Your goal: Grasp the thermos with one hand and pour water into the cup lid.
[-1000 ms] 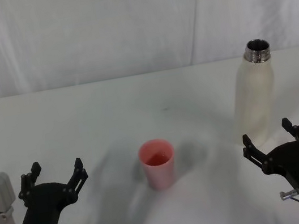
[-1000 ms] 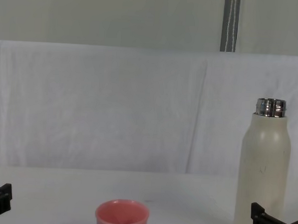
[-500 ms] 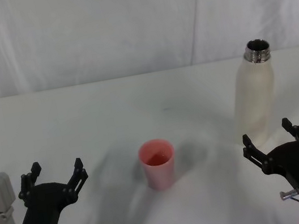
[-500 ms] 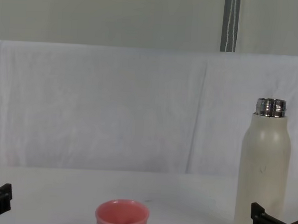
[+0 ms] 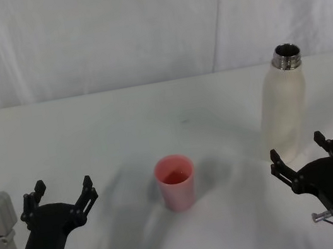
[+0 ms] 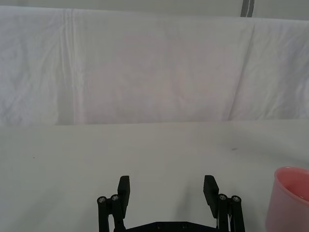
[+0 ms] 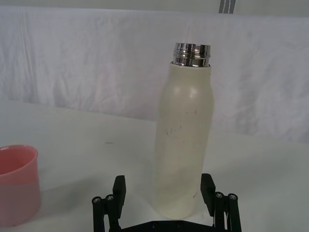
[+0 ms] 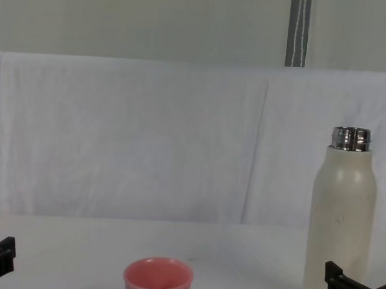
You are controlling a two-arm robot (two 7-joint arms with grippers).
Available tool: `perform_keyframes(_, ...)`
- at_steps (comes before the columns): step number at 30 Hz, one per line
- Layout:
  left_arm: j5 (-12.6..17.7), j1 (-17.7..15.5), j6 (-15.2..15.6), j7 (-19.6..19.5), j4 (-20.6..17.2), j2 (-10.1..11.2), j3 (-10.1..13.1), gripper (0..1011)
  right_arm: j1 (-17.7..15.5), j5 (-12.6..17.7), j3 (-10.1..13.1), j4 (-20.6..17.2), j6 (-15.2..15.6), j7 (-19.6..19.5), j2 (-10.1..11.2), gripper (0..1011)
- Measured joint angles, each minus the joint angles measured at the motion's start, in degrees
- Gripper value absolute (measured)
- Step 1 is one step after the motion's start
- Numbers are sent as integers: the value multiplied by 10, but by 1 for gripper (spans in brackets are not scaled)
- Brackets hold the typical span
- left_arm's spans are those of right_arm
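On the table point(image 5: 91, 131):
thermos point(image 5: 284, 106): upright, uncapped, no legible writing
cup lid point(image 5: 176, 182): upright, centre
right gripper point(image 5: 302, 154): fingers apart, near thermos
left gripper point(image 5: 61, 196): fingers apart

head above, chest low, both facing cup lid point(image 5: 176, 181)
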Motion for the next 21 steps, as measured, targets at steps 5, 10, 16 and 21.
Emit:
perform_keyframes(5, 0, 0, 0, 0, 0, 0, 0, 1001, 0, 0, 0, 0, 0, 0, 0, 1001)
perform_keyframes(10, 0, 0, 0, 0, 0, 0, 0, 1001, 0, 0, 0, 0, 0, 0, 0, 1001)
perform_keyframes(16, 0, 0, 0, 0, 0, 0, 0, 1001, 0, 0, 0, 0, 0, 0, 0, 1001)
perform_keyframes(21, 0, 0, 0, 0, 0, 0, 0, 1001, 0, 0, 0, 0, 0, 0, 0, 1001)
